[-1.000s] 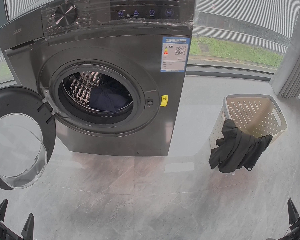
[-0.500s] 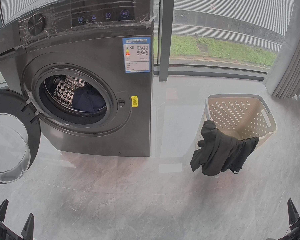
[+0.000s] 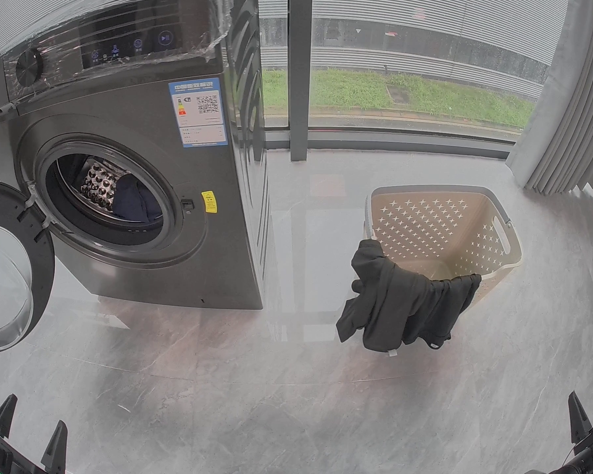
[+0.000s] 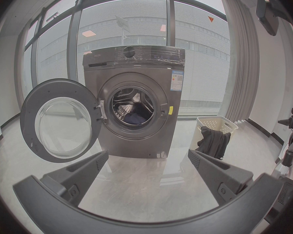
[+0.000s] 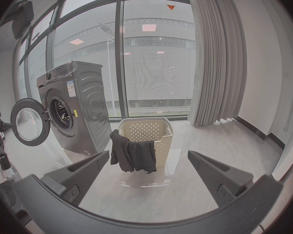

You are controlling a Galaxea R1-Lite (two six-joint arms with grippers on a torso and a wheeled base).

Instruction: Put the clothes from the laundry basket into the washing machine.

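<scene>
- Head view: washing machine (image 3: 230, 251), door (image 3: 6, 199) swung open, dark blue garment (image 3: 135, 202) in drum (image 3: 99, 182).
- Laundry basket (image 3: 435, 190), black garment (image 3: 402, 304) draped over rim.
- Left tool (image 4: 148, 153), right tool (image 5: 148, 153): wide open, empty.

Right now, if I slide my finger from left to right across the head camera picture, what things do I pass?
Open round door → washing machine → window post → dark clothes hanging over the basket's near rim → laundry basket → curtain.
</scene>
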